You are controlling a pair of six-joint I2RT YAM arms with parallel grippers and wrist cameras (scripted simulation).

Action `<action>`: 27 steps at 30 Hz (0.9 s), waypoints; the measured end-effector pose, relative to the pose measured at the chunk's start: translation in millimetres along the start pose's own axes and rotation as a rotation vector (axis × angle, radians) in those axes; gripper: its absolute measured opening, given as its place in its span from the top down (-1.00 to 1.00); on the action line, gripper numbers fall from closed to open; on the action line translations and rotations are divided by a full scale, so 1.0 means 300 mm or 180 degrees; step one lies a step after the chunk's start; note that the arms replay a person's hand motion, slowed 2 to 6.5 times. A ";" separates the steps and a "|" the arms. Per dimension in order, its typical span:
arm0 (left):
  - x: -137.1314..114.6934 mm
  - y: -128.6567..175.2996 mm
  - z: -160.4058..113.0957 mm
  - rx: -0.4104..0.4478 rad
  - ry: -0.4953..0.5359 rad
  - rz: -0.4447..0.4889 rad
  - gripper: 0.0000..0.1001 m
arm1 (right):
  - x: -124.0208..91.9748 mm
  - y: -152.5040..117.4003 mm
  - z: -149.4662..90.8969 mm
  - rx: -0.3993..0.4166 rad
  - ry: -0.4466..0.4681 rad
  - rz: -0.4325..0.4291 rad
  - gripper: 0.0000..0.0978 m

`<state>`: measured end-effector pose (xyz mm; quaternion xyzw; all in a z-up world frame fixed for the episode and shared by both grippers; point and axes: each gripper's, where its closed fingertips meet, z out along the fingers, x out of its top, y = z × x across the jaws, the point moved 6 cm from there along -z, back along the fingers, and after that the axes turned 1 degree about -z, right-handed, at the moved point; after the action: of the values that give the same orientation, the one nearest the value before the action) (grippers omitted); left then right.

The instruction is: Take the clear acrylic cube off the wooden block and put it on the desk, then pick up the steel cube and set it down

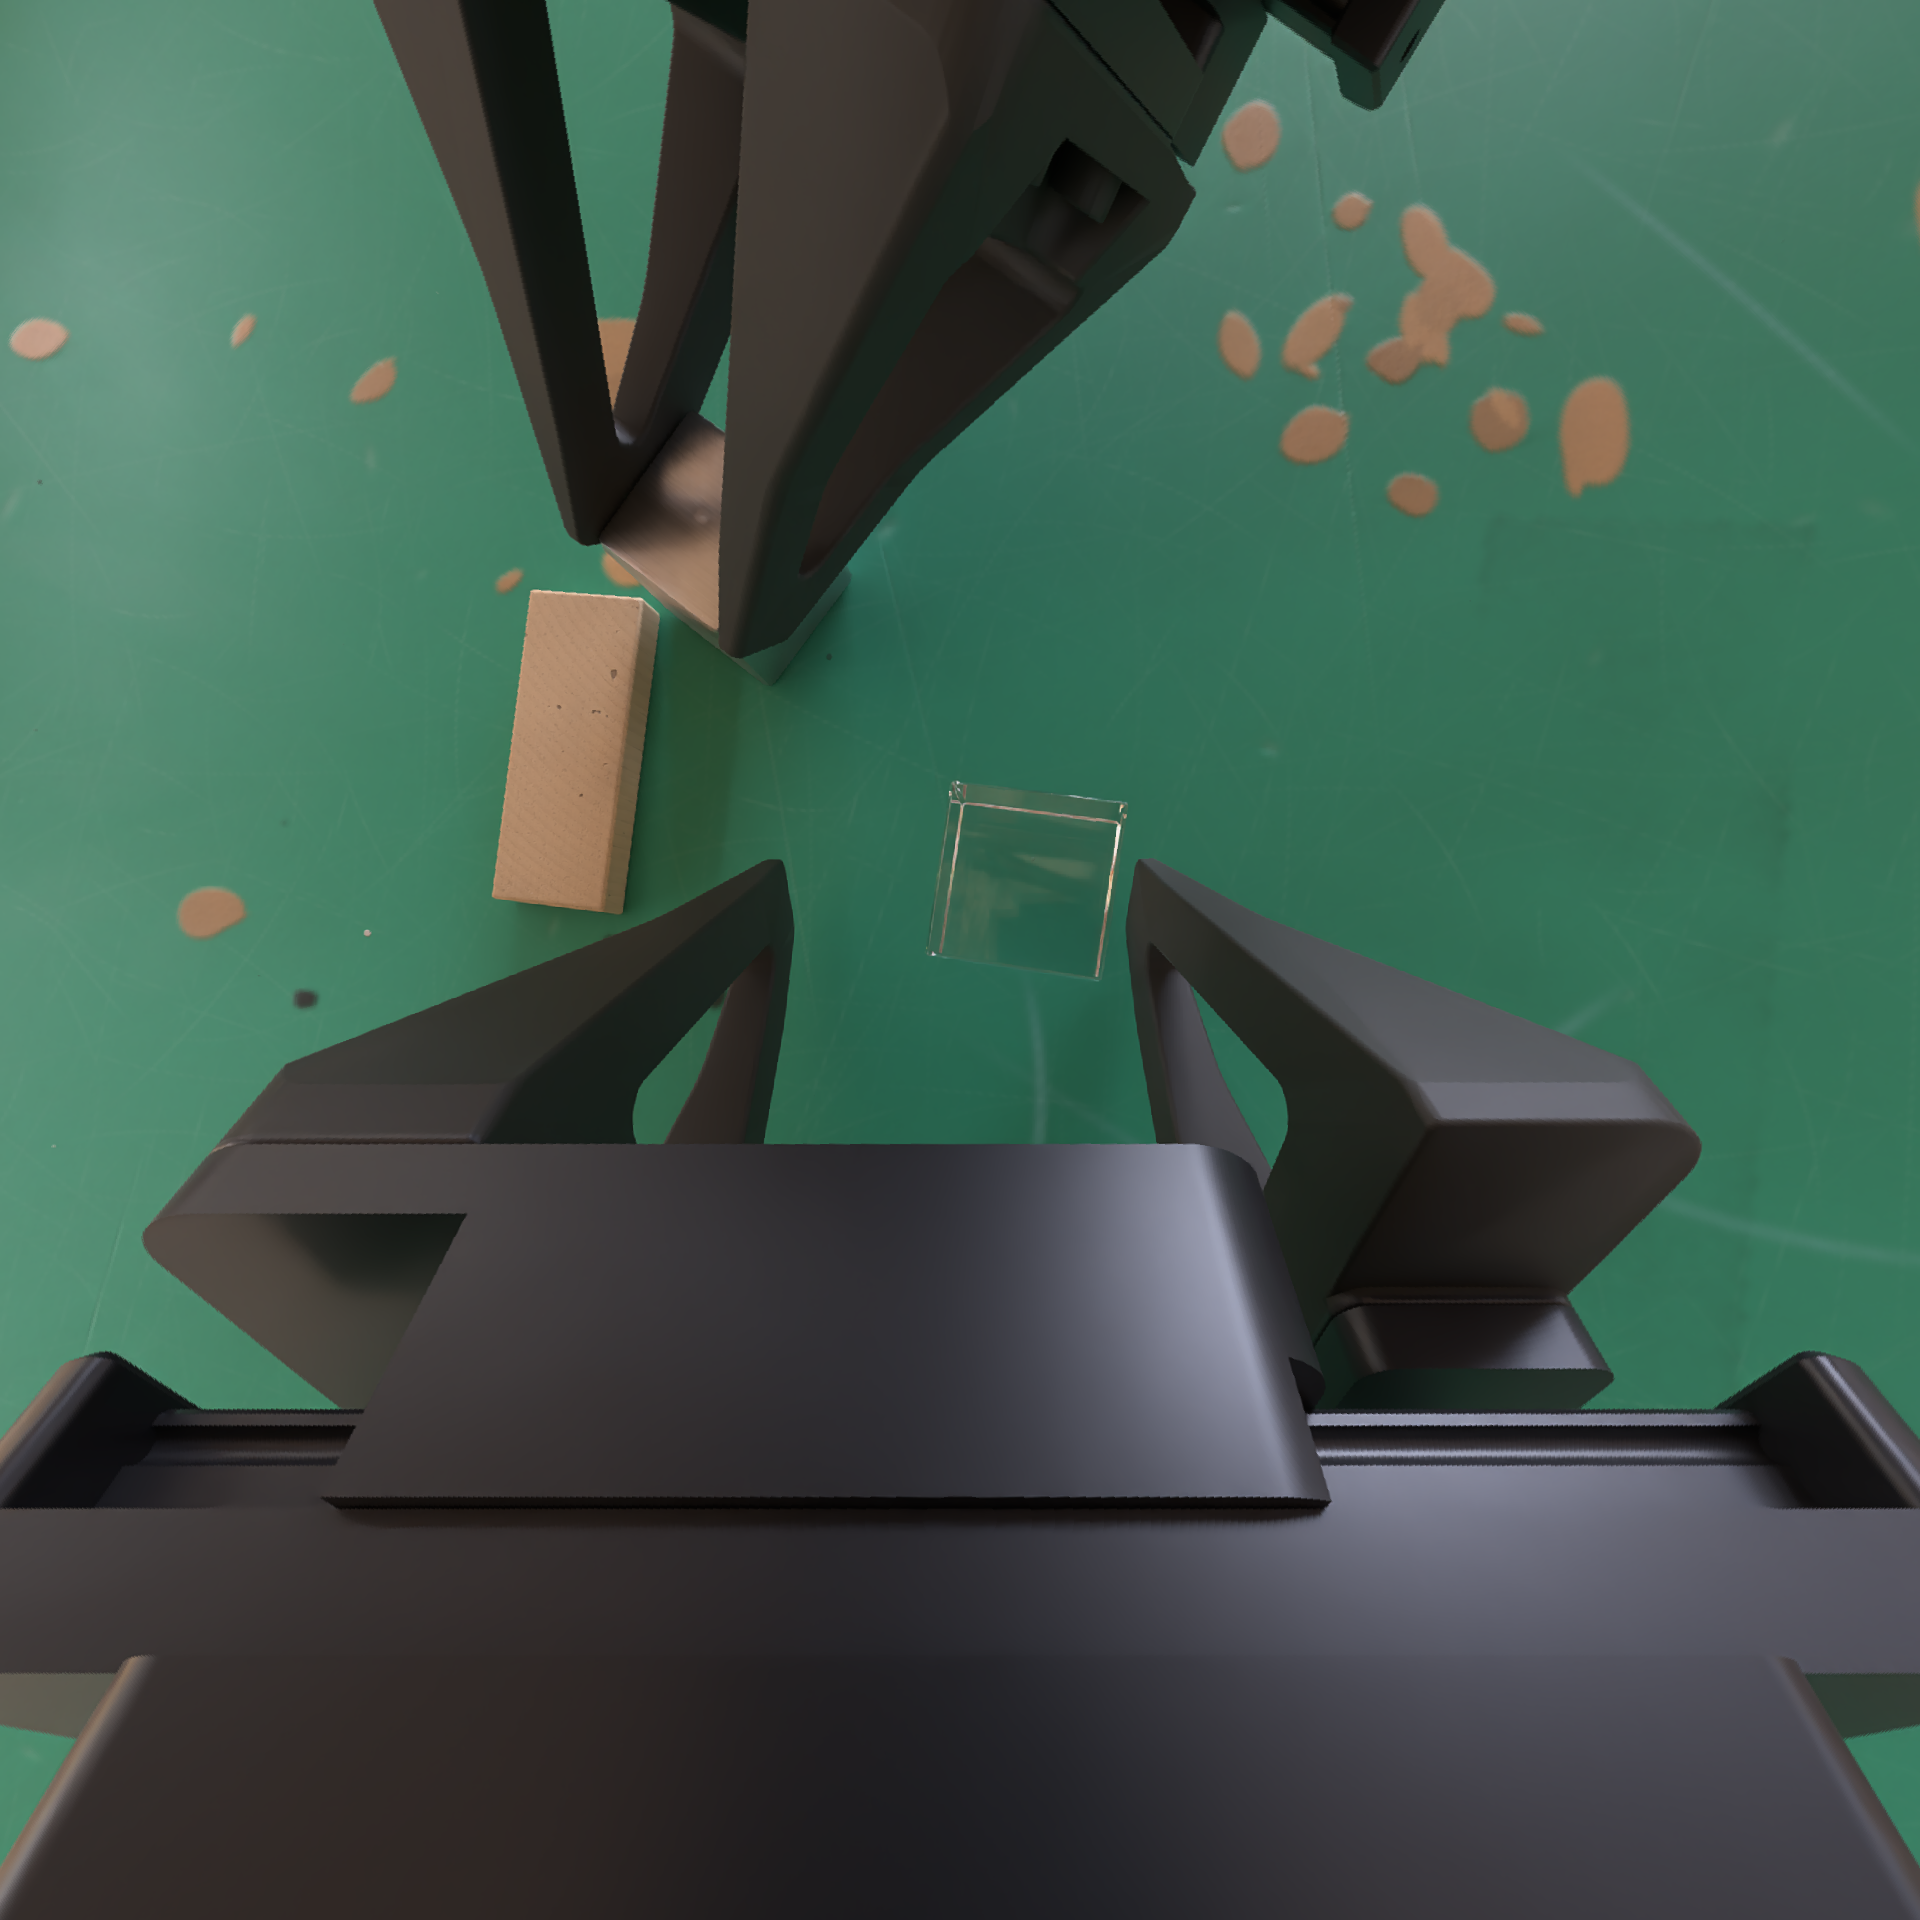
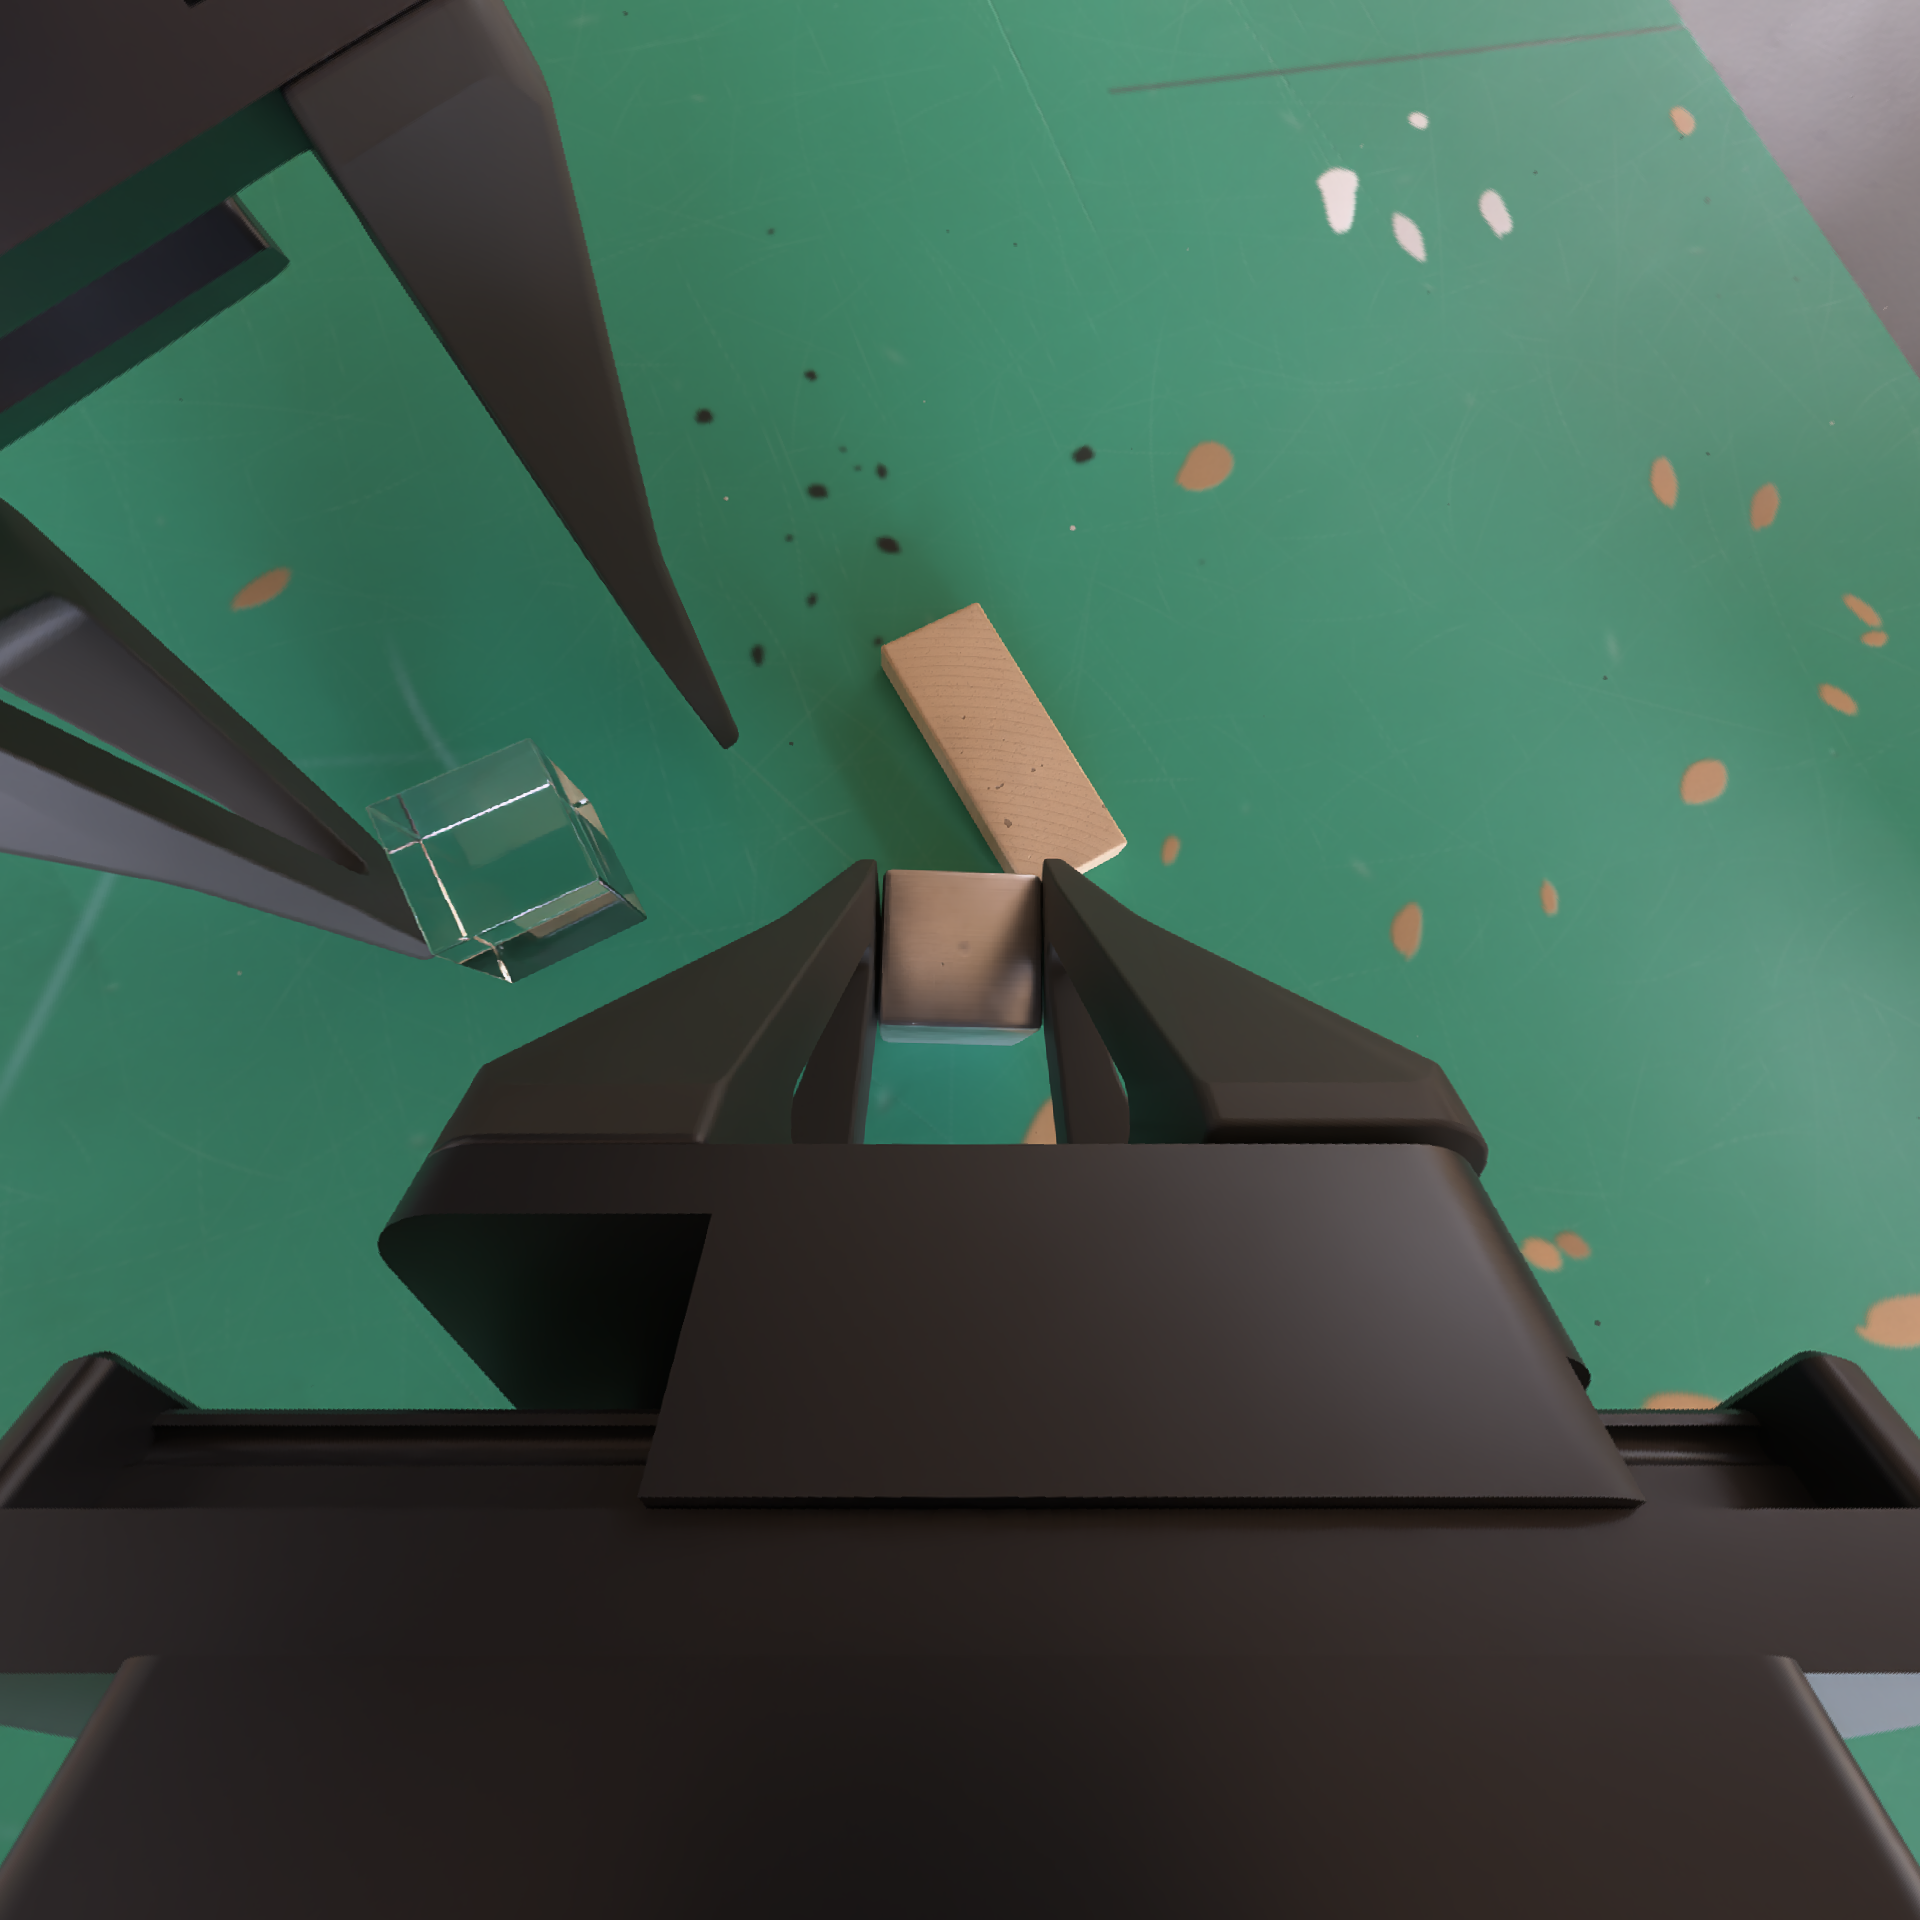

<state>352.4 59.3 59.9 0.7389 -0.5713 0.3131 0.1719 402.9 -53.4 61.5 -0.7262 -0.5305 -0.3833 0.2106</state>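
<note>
My left fingers (image 1: 956, 883) are spread wide and hold nothing. The clear acrylic cube (image 1: 1027, 881) sits on the green desk (image 1: 1455, 727) below the gap between them, nearer my right-hand fingertip than the other; whether that tip touches it I cannot tell. In my right wrist view the same clear cube (image 2: 506, 860) rests flat on the desk with my left fingers coming in from the upper left on either side of it, one tip close against its near corner.

The pale rectangular wooden block (image 1: 575, 751) lies flat on the desk, bare on top, just to the left of my left fingers and apart from the clear cube.

My right fingers (image 2: 961, 883) are closed on the brushed steel cube (image 2: 961, 951), one finger pressed against each of its side faces. Green desk shows under the cube's near edge, so it seems to be off the surface, though I cannot be certain. The far end of the steel cube overlaps the near corner of the wooden block (image 2: 1003, 738) in that view. From my left wrist view, the steel cube (image 1: 675, 520) is pinched between the two dark fingers, just beyond the far end of the wooden block.

The desk is flecked with tan blotches (image 1: 1595, 431) and small black specks (image 2: 886, 543).
</note>
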 end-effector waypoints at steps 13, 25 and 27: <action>-0.001 0.001 0.000 -0.0001 -0.0001 -0.0001 -0.09 | -0.001 -0.002 -0.001 -0.0014 0.0023 -0.0017 0.47; -0.001 -0.001 -0.001 0.0016 -0.0009 0.0001 -0.09 | 0.004 -0.017 -0.012 0.0145 0.0184 0.0085 0.47; -0.002 -0.003 -0.001 0.0028 -0.0013 0.0003 -0.09 | 0.004 -0.015 -0.015 0.0161 0.0206 0.0101 0.47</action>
<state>353.0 60.2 59.9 0.7400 -0.5707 0.3142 0.1673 397.4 -54.2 64.9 -0.7162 -0.5213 -0.3896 0.2519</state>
